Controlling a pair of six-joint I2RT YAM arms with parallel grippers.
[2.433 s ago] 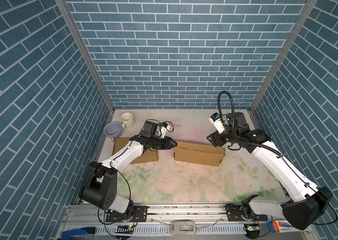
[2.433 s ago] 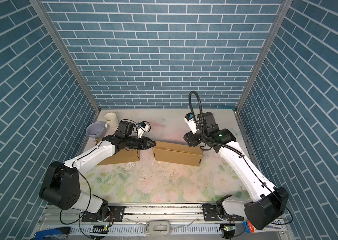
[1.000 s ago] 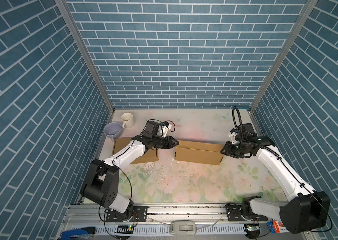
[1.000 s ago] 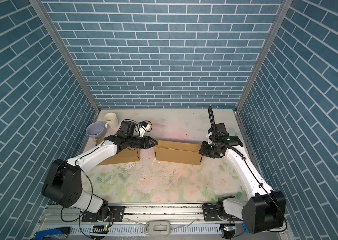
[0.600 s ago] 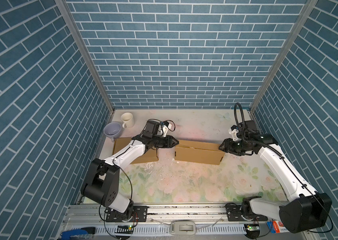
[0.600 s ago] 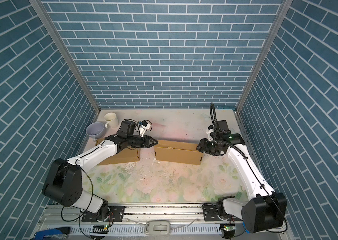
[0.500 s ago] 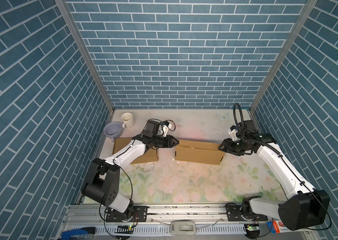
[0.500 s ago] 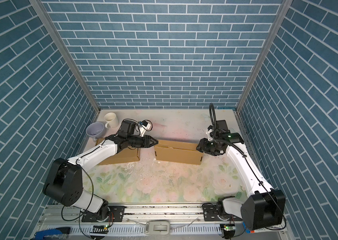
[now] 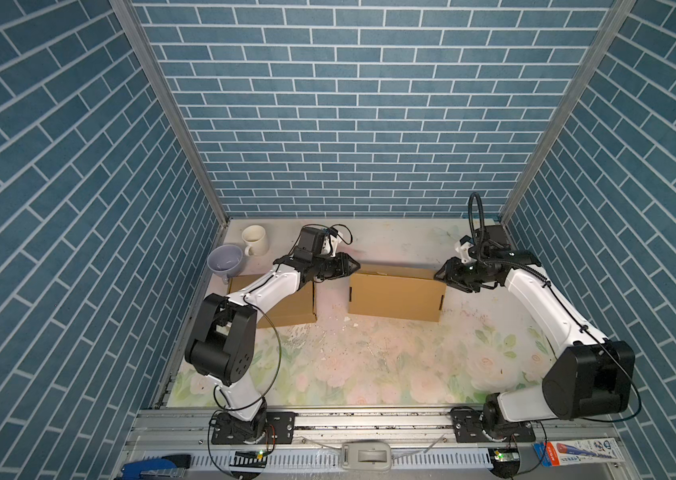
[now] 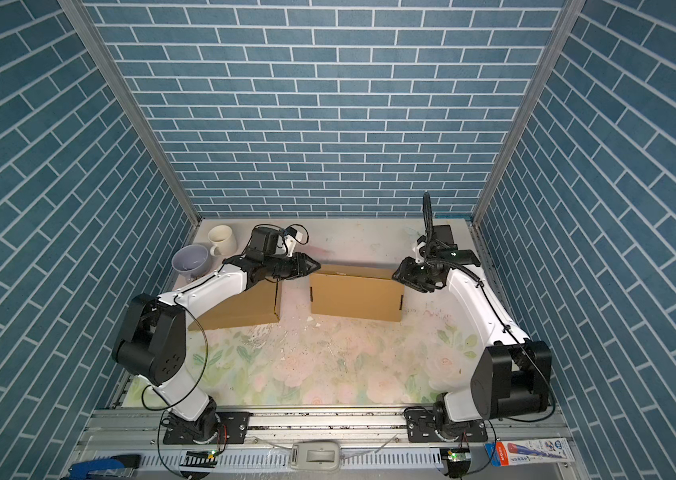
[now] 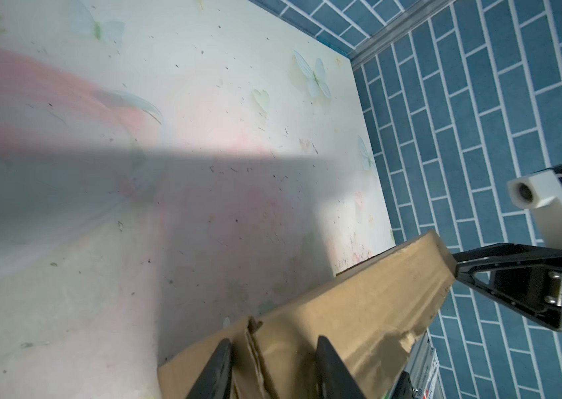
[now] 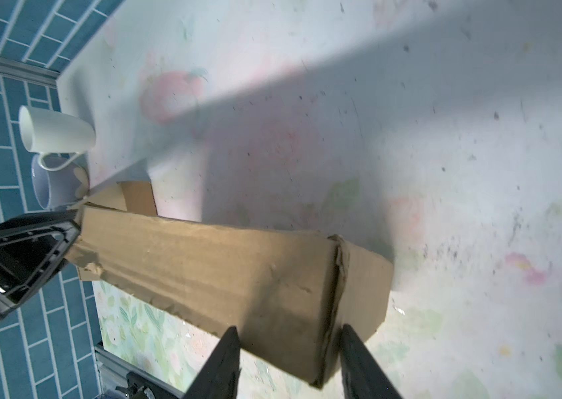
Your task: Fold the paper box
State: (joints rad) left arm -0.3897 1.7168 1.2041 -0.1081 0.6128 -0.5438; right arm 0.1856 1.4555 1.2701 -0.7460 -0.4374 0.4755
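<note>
The paper box point(image 9: 396, 295) point(image 10: 356, 297) is a brown cardboard carton standing closed in the middle of the table. My left gripper point(image 9: 354, 266) point(image 10: 314, 264) points at its upper left rear corner. In the left wrist view the open left gripper point(image 11: 271, 349) has its fingers point(image 11: 219, 366) apart over the box top point(image 11: 359, 311), astride a torn seam. My right gripper point(image 9: 441, 276) point(image 10: 398, 276) meets the upper right corner. In the right wrist view the right gripper point(image 12: 290, 349) is open astride the box's near end point(image 12: 272, 276).
A second cardboard piece point(image 9: 286, 305) point(image 10: 245, 309) lies left of the box under my left arm. A white mug point(image 9: 255, 240) point(image 12: 55, 133) and a lavender bowl point(image 9: 225, 259) point(image 12: 53, 184) stand at the back left corner. Blue brick walls enclose three sides.
My right arm has swung down from the back and moved left up to the box's right end, its jaws narrowing. The left gripper has stayed at the left corner.
</note>
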